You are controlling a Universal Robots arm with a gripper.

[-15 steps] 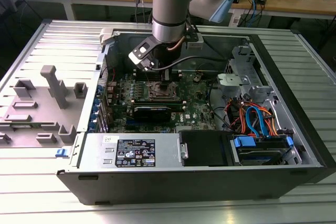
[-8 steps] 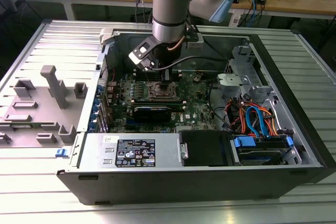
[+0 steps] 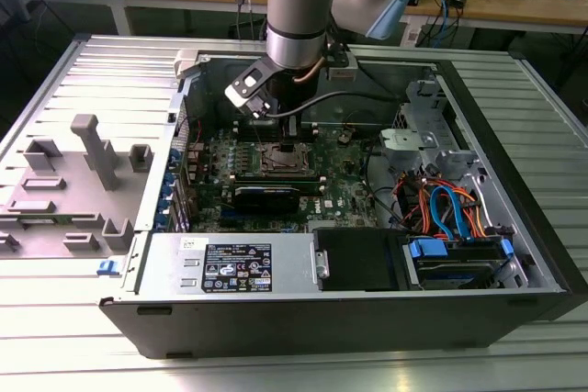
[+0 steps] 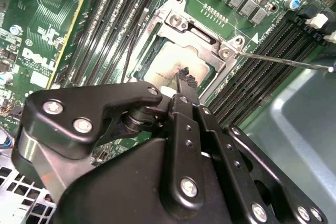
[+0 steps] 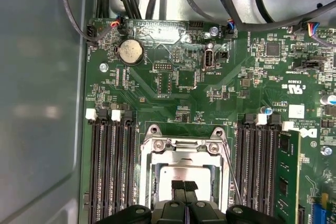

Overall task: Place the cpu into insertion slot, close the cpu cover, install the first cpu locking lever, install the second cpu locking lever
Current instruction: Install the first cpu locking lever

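Observation:
My gripper reaches down into the open computer case, right above the insertion slot on the green motherboard. In both wrist views the fingertips stand together, shut, just over the cpu, whose silver-grey top lies inside the slot. The silvery cpu cover lies flat around the chip, with its hinge end beyond the fingertips. A thin wire locking lever runs along one side of the socket, and its free end sticks out over the memory slots. Nothing is held between the fingers.
Black memory slots flank the socket on both sides. A black graphics card sits in front of it. Cables and a drive cage fill the exterior view's right of the case. A grey fixture plate lies to its left.

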